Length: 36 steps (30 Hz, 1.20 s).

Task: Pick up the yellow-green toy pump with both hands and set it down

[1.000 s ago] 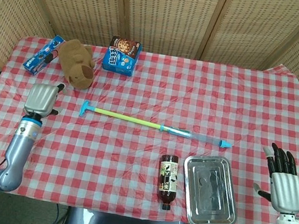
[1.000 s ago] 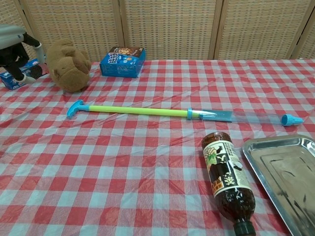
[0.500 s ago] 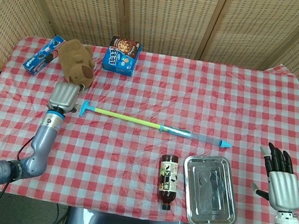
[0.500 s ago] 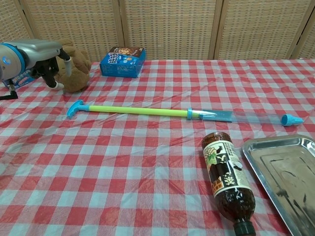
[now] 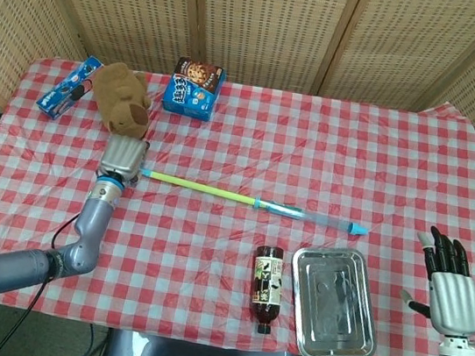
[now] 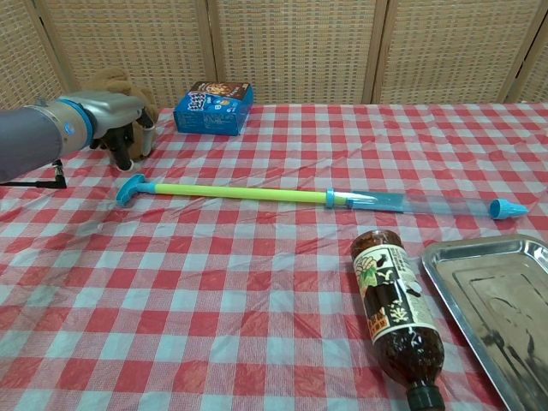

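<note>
Head view: left hand (image 5: 122,158) sits left of centre, palm down, right above the blue T-handle end of the toy pump (image 5: 218,192). Handle is hidden under it in this view. Chest view puts the same hand (image 6: 116,120) at upper left, fingers curled downward, hanging just behind and above the handle with a visible gap, nothing held. Whether it counts as closed or just loosely curled, cannot tell.

Right hand (image 5: 450,283) is at the lower right edge of the head view, over the table's right side, fingers straight and spread, holding nothing; not seen in chest view.

Pump lies flat on the red-checked tablecloth (image 5: 329,155), running across the middle from left to right: blue handle, yellow-green shaft, clear barrel, blue tip at the right end. In chest view the pump (image 6: 257,193) spans nearly the full width.

Brown plush toy (image 5: 122,101) is just behind the left hand, upper left. Blue snack pack (image 5: 66,86) further left, blue cookie box (image 5: 194,87) right of the plush. Brown bottle (image 5: 266,286) lies on its side at lower centre, cap toward the bottom edge, just beside a metal tray (image 5: 331,305) on its right, both below the pump.
</note>
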Motion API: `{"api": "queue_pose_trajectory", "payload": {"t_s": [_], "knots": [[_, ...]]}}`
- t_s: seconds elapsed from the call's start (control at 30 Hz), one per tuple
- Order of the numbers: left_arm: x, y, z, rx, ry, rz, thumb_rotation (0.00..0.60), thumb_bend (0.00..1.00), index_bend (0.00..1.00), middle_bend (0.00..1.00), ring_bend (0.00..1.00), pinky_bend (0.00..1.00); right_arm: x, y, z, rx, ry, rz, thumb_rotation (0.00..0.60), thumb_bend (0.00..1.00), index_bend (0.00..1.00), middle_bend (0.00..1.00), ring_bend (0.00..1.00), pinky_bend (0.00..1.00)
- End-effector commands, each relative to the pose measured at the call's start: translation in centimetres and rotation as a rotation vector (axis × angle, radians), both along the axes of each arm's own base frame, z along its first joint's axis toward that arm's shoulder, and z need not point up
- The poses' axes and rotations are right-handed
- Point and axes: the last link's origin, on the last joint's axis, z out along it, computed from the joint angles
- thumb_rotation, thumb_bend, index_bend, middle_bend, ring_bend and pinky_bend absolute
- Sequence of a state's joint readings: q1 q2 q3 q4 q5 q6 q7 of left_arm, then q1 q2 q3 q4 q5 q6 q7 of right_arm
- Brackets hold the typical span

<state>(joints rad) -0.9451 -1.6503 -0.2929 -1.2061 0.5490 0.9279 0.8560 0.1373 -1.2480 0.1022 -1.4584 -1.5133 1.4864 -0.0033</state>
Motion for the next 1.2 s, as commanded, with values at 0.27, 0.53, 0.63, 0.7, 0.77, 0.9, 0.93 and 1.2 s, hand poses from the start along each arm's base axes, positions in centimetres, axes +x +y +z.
{"api": "queue_pose_trajectory", "payload": {"t_s": [0.27, 0.53, 0.63, 0.7, 0.77, 0.9, 0.93, 1.2], "knots": [[0.8, 0.7, -3.5, -0.049, 0.036, 0.011, 0.600, 0.32, 0.47, 0.81, 0.75, 0.67, 0.0, 0.1, 0.4, -0.005, -0.022, 0.004, 0.600, 0.07, 0.02, 0.00, 0.00, 0.00], [0.8, 1.2, -4.2, -0.053, 0.051, 0.013, 0.600, 0.33, 0.46, 0.81, 0.75, 0.67, -0.1, 0.1, 0.5, -0.006, -0.030, 0.004, 0.600, 0.07, 0.03, 0.00, 0.00, 0.00], [0.9, 1.3, -4.3, -0.054, 0.055, 0.014, 0.600, 0.33, 0.46, 0.81, 0.75, 0.67, 0.0, 0.1, 0.5, -0.007, -0.032, 0.006, 0.600, 0.07, 0.03, 0.00, 0.00, 0.00], [0.9, 1.3, -4.4, -0.055, 0.058, 0.014, 0.600, 0.33, 0.46, 0.81, 0.75, 0.67, 0.0, 0.1, 0.5, -0.007, -0.034, 0.005, 0.600, 0.07, 0.03, 0.00, 0.00, 0.00], [0.9, 1.4, -4.5, -0.058, 0.060, 0.014, 0.600, 0.33, 0.46, 0.81, 0.75, 0.67, -0.1, 0.1, 0.5, -0.007, -0.035, 0.004, 0.600, 0.07, 0.03, 0.00, 0.00, 0.00], [0.9, 1.4, -4.8, -0.067, 0.064, 0.016, 0.600, 0.33, 0.46, 0.81, 0.75, 0.67, 0.0, 0.1, 0.6, -0.008, -0.037, 0.005, 0.600, 0.07, 0.03, 0.00, 0.00, 0.00], [0.9, 1.4, -5.0, -0.071, 0.067, 0.016, 0.600, 0.33, 0.46, 0.81, 0.75, 0.67, 0.0, 0.1, 0.6, -0.008, -0.038, 0.005, 0.600, 0.07, 0.03, 0.00, 0.00, 0.00], [0.9, 1.6, -5.4, -0.074, 0.079, 0.021, 0.600, 0.33, 0.46, 0.81, 0.75, 0.67, 0.0, 0.1, 0.6, -0.007, -0.044, 0.006, 0.600, 0.07, 0.03, 0.00, 0.00, 0.00]]}}
